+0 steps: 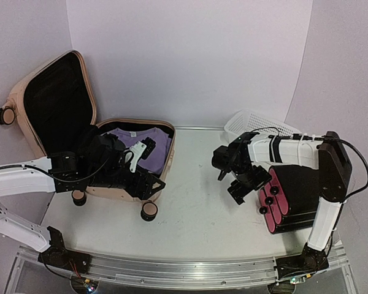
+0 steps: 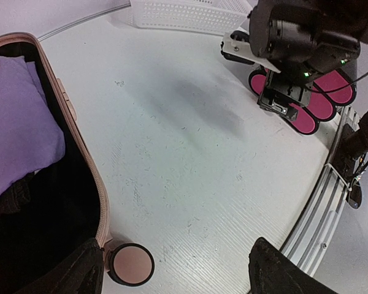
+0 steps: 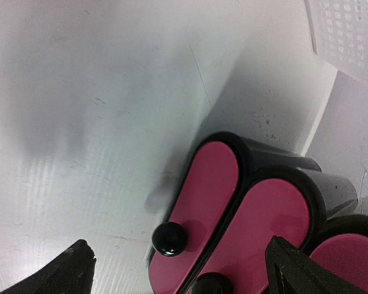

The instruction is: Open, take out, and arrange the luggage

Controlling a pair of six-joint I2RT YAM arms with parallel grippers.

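Luggage: the luggage (image 1: 55, 104) lies open at 9 o'clock on the desk (image 1: 196, 202). Its lid stands up against the left wall, and a purple garment (image 1: 141, 142) lies folded in the base.
Long axis: roughly 6 to 12 o'clock, with the wheels at the 6 end.
Left end effector: the left end effector (image 2: 176, 263) is spread and empty, just beside the near right wheel (image 2: 130, 264). The garment is at about 11 o'clock from it.
Right end effector: the right end effector (image 3: 178, 260) is spread wide over the pink-lidded containers (image 1: 288, 196) at 3 o'clock, gripping nothing.
Nearer arm: the left, by far.
Surface and room: pale, scuffed bare desk lies between the arms. A white basket (image 1: 257, 124) sits at 1 o'clock.
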